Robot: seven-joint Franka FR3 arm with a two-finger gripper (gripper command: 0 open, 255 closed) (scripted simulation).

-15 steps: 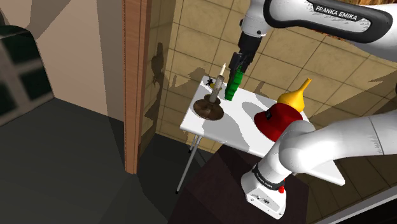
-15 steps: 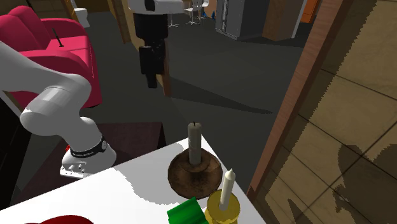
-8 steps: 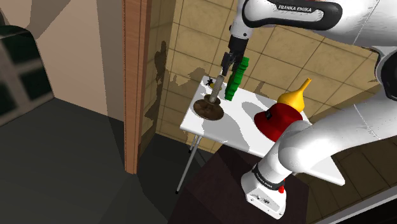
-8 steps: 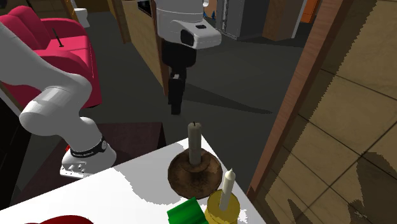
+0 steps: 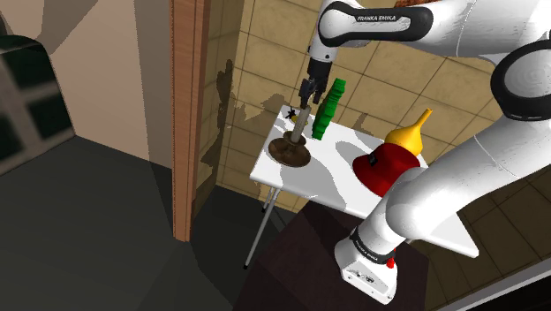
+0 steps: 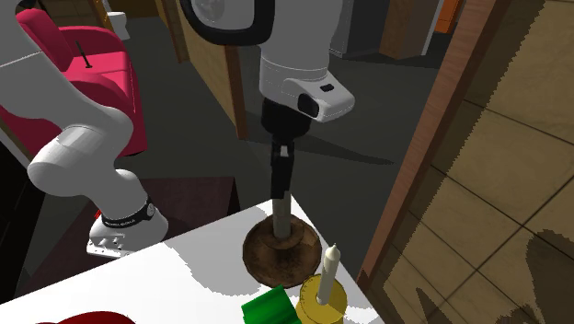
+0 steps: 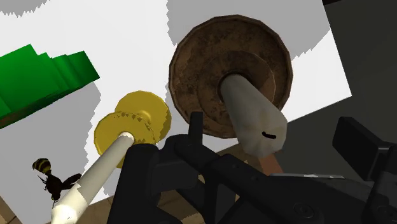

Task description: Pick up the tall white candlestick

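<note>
The pincer (image 7: 271, 125) hangs straight over the candlestick (image 7: 247, 102), matching its upright stem. Its fingers (image 7: 194, 135) stand apart, straddling the tip.

The candlestick (image 6: 279, 221) is a tall, pale off-white candle with a small dark wick mark at its tip, set in the middle of a round, mottled brown base. It stands upright, base flat on the white table (image 5: 328, 175), near the corner at the shoulder view's left, just beside a smaller yellow candle holder (image 6: 321, 300). Its top sits between the gripper's (image 6: 281, 171) parted fingers.
</note>
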